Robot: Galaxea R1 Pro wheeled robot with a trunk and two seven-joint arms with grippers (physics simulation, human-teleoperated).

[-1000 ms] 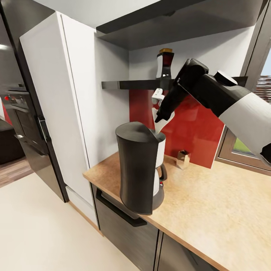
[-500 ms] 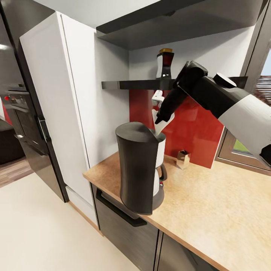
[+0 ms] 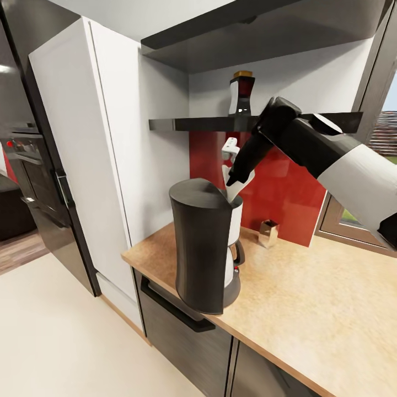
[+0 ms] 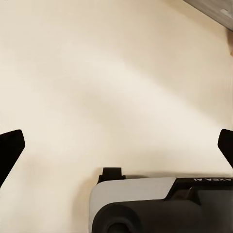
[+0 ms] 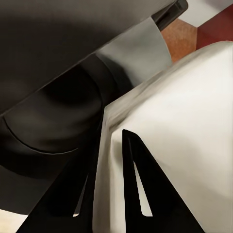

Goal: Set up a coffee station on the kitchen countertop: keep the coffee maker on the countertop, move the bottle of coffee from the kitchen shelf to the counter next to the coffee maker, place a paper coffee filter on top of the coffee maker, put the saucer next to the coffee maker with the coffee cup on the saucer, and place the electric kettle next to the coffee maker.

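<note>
Tan kitchen countertop (image 3: 309, 298), red backsplash (image 3: 286, 193), right claw (image 3: 236, 177) clamped on paper coffee filter (image 3: 238, 186), left claw (image 4: 116, 150) apart.

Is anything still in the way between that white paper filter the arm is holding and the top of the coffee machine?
Nothing visible. The right gripper holds the filter just above the coffee maker, its lower end at the open top. The gap between them looks clear.

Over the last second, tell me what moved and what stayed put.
The right hand, shut on the paper coffee filter, eased slightly lower toward the top of the coffee maker. The filter remains gripped, not released. The coffee maker, the bottle of coffee on the kitchen shelf and the camera stayed put.
</note>
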